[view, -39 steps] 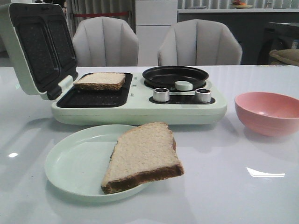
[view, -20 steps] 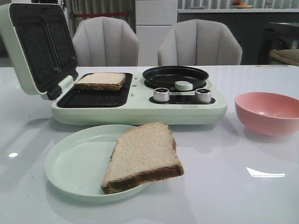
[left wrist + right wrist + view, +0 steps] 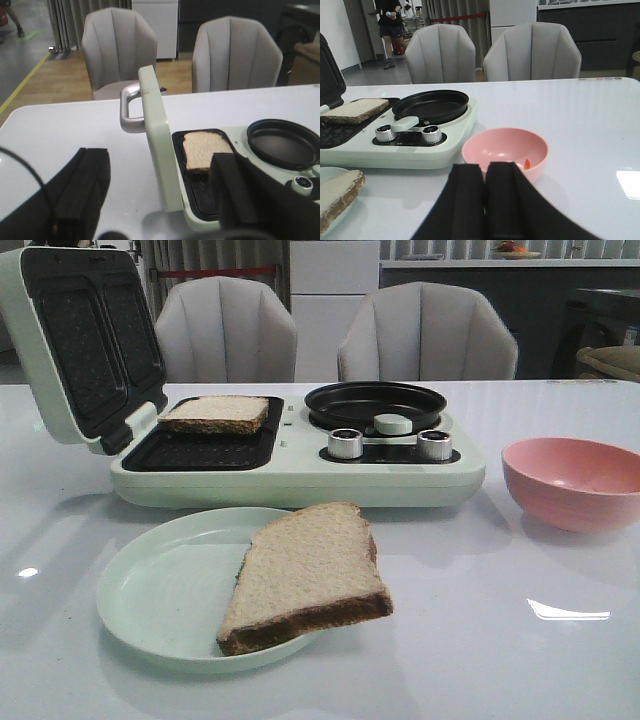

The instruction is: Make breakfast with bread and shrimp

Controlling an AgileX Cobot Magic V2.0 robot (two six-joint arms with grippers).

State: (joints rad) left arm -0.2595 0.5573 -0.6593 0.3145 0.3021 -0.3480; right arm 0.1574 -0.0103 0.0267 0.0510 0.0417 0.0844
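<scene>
Two square slices of pale tan bread with dark brown crusts. One slice (image 3: 214, 412) flat on the dark lower grill of the open sandwich maker (image 3: 296, 475), toward its far edge. The other slice (image 3: 303, 574) on the pale green plate (image 3: 150, 590), near corner overhanging the rim. Shrimp (image 3: 527, 163): only a small orange bit visible inside the pink bowl (image 3: 505, 153).

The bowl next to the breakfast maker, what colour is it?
Pink. The bowl shows best in the right wrist view.
</scene>
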